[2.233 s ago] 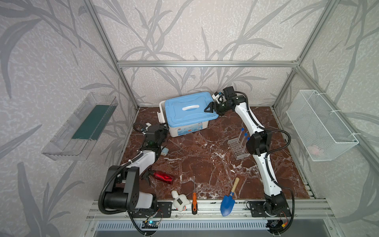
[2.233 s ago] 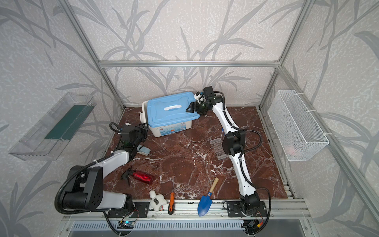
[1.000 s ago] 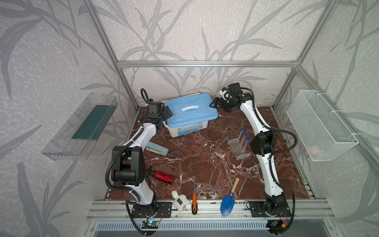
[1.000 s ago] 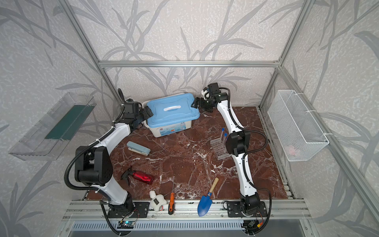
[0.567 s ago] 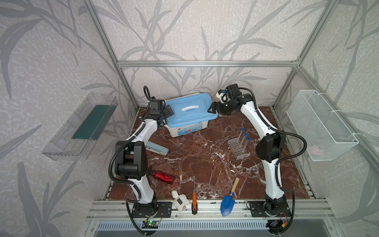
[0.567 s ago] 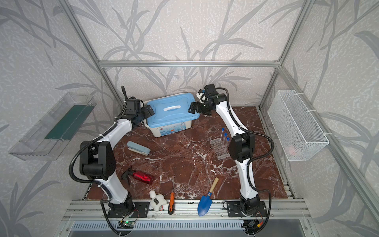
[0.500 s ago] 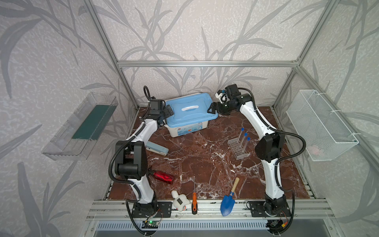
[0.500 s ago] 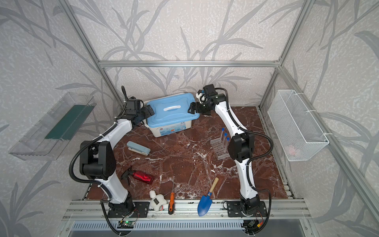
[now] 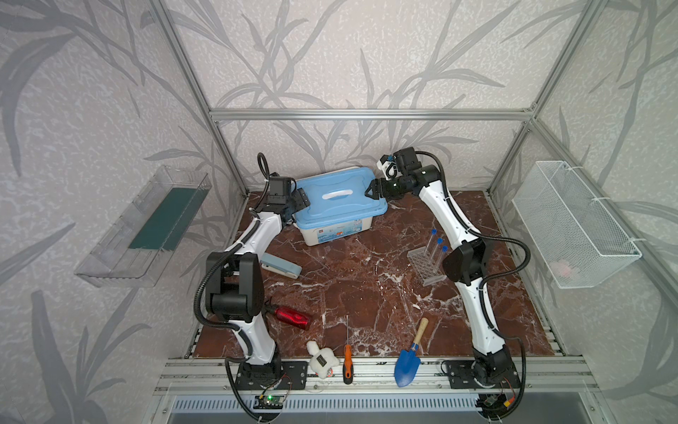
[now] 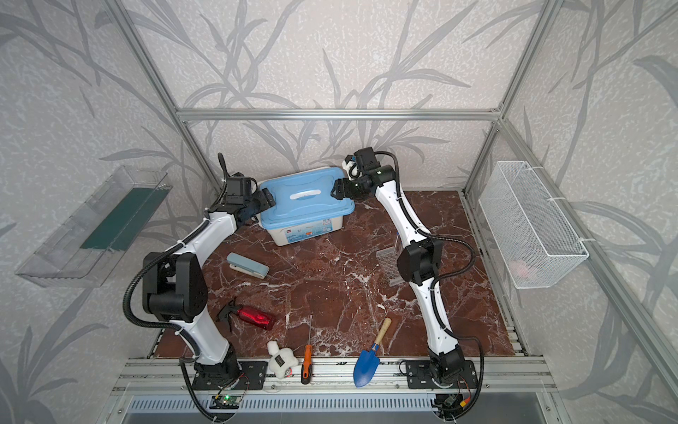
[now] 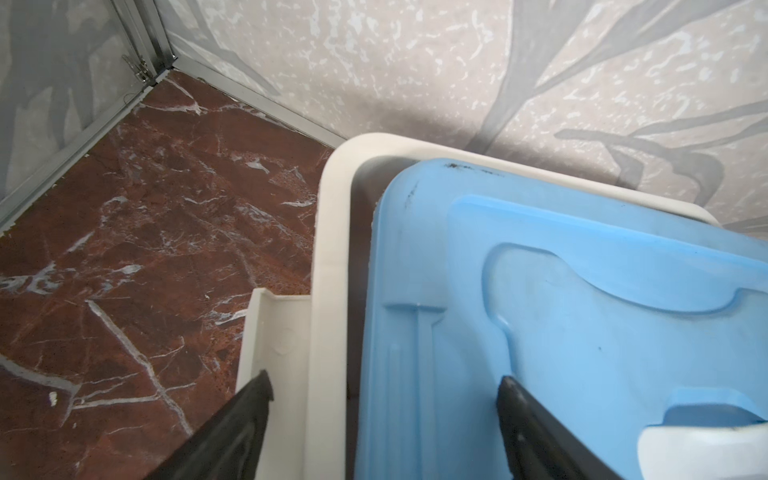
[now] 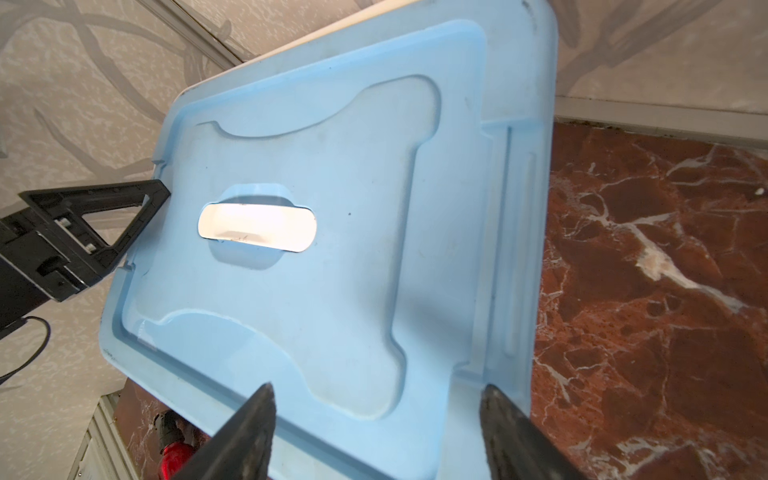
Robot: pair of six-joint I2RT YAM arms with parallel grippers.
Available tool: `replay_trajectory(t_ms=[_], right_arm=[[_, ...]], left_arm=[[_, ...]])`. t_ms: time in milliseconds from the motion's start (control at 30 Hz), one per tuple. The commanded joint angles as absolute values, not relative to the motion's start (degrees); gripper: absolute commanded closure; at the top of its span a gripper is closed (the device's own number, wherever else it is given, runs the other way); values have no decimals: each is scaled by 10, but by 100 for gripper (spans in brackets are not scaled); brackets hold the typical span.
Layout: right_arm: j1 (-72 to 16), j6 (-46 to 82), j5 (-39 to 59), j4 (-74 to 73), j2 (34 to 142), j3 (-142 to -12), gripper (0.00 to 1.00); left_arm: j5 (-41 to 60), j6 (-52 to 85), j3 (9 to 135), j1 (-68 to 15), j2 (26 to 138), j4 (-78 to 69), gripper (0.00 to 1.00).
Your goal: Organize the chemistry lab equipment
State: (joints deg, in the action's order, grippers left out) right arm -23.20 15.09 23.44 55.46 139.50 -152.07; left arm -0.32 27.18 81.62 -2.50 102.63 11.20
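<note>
At the left short end of the blue-lidded box (image 9: pixel 332 229), the left gripper (image 9: pixel 301 201) stood with its jaws apart, holding nothing. The left wrist view showed one black finger (image 11: pixel 237 432) outside the box's white rim (image 11: pixel 328 257) and the other over the lid (image 11: pixel 582 332). At the box's opposite short end, the right gripper (image 9: pixel 372 191) also had its jaws wide and empty, and its fingertips (image 12: pixel 245 436) hung over the lid's edge. The lid lay with its long axis running from one gripper to the other, its white handle (image 12: pixel 257 227) in the middle. At the left end it sat a little askew, with a dark gap between it and the rim.

Off the box's front right corner, well apart from it, the clear grid rack (image 9: pixel 425 266) stood on the marble tabletop (image 9: pixel 367 286). Its long axis ran away from the box toward the front rail. Three test tubes (image 9: pixel 437 249) stood in the rack, near upright, blue caps up; which cells they filled I could not tell.

Before the box's left front corner lay a grey-blue stapler (image 9: pixel 280 267). Far in front of the box, the trowel (image 9: pixel 409 361) pointed its wooden handle back toward it.
</note>
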Motion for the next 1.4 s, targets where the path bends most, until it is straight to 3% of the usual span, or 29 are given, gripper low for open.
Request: replay_trajectory(t_ms=[0, 300, 500, 667, 800, 900, 967, 1100, 1367], right_arm=[[-233, 150, 238, 557, 1415, -1533, 26], [-242, 152, 268, 508, 1417, -1526, 25], [-240, 101, 152, 580, 1368, -1525, 1], [-233, 58, 134, 560, 1292, -1417, 1], [-204, 80, 247, 482, 1259, -1339, 1], [-201, 38, 173, 528, 1247, -1338, 1], [-194, 45, 179, 525, 1242, -1313, 0], [-194, 90, 272, 502, 1256, -1293, 8], [-210, 141, 311, 475, 1305, -1337, 27]], left_arm=[[-5, 272, 825, -23, 1033, 125, 17], [-28, 256, 831, -22, 1025, 149, 12], [-51, 252, 829, -20, 1021, 161, 16], [-46, 250, 825, -22, 1013, 153, 16], [-33, 259, 823, -22, 1011, 144, 15], [-39, 262, 825, -21, 1008, 150, 15], [-38, 266, 826, -20, 1005, 150, 15], [-27, 280, 821, -21, 991, 135, 9], [3, 290, 818, -16, 991, 113, 1]])
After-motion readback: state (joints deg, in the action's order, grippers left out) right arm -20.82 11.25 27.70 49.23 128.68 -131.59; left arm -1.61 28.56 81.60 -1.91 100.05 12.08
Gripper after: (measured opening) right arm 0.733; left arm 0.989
